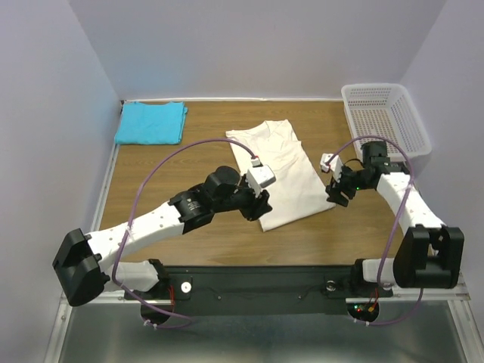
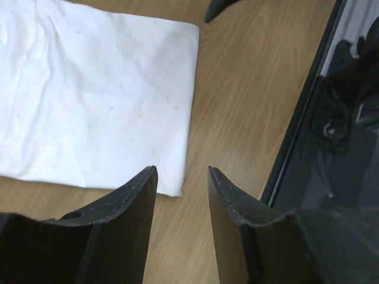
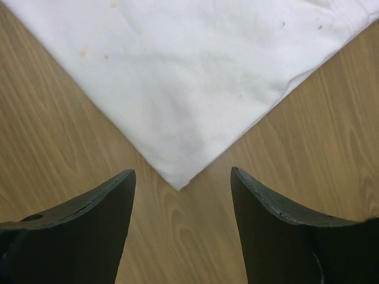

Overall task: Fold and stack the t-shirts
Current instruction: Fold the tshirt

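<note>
Your wood-grain desk (image 1: 333,242) lies beneath the left tool (image 1: 257,210) and the right tool (image 1: 338,195). Beyond both tools rises a plain lavender back wall (image 1: 249,45). A left wall (image 1: 45,113) and a right wall (image 1: 457,53) stand outboard of each tool. The light is soft and even.

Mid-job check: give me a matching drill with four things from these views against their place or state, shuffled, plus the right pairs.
1 turquoise t-shirt
2 cream t-shirt
3 mesh basket
4 right tool

A far right corner
B open, at a shirt corner
C far left corner
D in the middle

Pairs: 1-C, 2-D, 3-A, 4-B
</note>
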{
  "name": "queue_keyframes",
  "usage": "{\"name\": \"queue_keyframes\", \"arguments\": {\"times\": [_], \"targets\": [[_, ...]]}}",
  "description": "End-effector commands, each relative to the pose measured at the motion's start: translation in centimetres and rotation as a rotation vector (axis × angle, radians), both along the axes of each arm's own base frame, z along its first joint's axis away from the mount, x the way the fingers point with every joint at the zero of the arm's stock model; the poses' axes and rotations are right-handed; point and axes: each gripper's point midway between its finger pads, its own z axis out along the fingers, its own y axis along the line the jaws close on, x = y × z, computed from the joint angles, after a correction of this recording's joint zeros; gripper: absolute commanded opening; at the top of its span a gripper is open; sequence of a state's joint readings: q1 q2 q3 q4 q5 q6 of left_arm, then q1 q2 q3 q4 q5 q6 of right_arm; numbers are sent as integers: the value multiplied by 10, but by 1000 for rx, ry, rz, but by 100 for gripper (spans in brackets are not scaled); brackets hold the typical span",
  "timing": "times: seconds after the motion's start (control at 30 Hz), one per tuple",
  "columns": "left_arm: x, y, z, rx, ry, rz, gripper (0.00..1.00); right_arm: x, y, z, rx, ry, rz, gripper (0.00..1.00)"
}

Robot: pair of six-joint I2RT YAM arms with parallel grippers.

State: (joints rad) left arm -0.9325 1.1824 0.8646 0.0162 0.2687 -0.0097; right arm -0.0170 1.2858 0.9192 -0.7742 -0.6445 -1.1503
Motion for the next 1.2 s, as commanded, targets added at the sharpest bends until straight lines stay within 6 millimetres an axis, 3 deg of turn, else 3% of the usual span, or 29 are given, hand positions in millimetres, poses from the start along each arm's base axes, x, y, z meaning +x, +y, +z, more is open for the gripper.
{"name": "queue_keyframes", "arguments": {"times": [0.0, 0.03, 0.07, 0.2, 0.27, 0.37, 0.6, 1.0, 1.17], "targets": [[8, -6, 21, 48, -284, -98, 53, 4, 6, 26, 133, -109, 248, 71], [6, -9, 16, 62, -297, -117, 54, 5, 5, 28, 128, -111, 281, 71], [7, -11, 6, 94, -312, -124, 54, -5, 6, 17, 142, -40, 314, 71], [-8, -26, -52, 240, -299, -175, 54, -11, -5, -5, 117, 0, 401, 71], [-9, -30, -69, 283, -308, -178, 54, -13, -10, -12, 99, -6, 429, 71], [-12, -37, -80, 313, -315, -192, 54, -16, -10, -18, 97, -11, 456, 71], [4, -33, -130, 515, -304, -141, 52, -20, -8, -26, 119, 13, 459, 70], [2, -27, -165, 637, -264, -148, 47, -19, -7, -29, 131, 24, 458, 69], [-6, -22, -181, 674, -228, -167, 37, -24, -8, -44, 94, 32, 510, 68]]}}
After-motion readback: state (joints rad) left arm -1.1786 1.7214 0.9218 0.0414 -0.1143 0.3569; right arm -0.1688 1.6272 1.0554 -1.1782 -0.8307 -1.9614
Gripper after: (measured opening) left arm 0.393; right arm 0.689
